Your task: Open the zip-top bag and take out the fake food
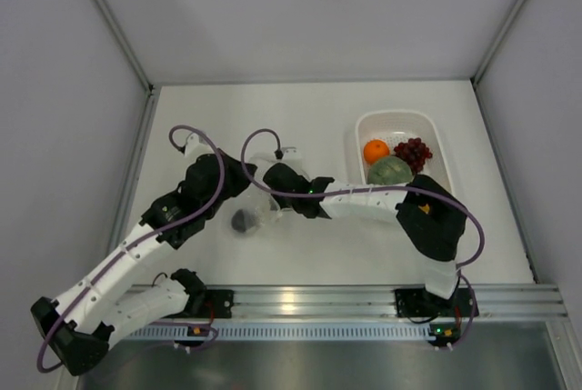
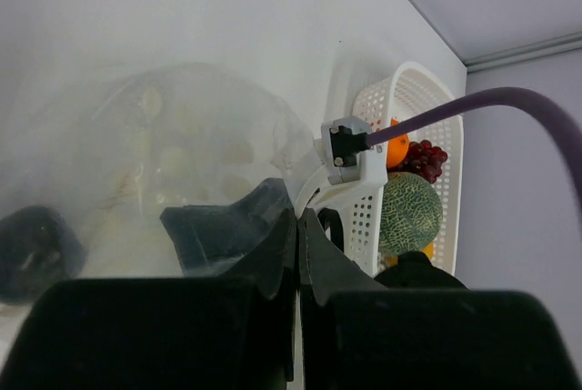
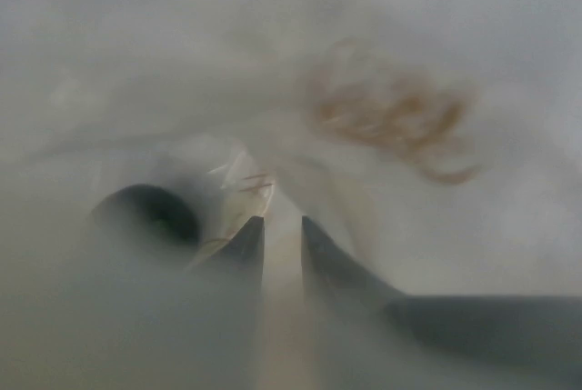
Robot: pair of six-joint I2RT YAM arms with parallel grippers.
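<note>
The clear zip-top bag (image 1: 261, 215) lies mid-table, and its dotted film (image 2: 182, 135) fills the right wrist view. One small dark round fruit (image 1: 244, 221) of the fake food sits inside it (image 2: 32, 254) (image 3: 150, 215). My left gripper (image 1: 244, 195) (image 2: 298, 219) is shut on the bag's edge. Coming from the right, my right gripper (image 1: 278, 205) (image 3: 282, 231) is pushed into the bag's mouth. Its fingertips stand a narrow gap apart, just right of the dark fruit. The plastic fogs that view, so what lies between them is unclear.
A white perforated basket (image 1: 364, 131) (image 2: 414, 90) stands at the right back. It holds an orange (image 1: 376, 150), a dark red grape bunch (image 1: 414, 152) and a green melon (image 1: 389, 172) (image 2: 409, 213). White walls close off the table's left, right and far sides.
</note>
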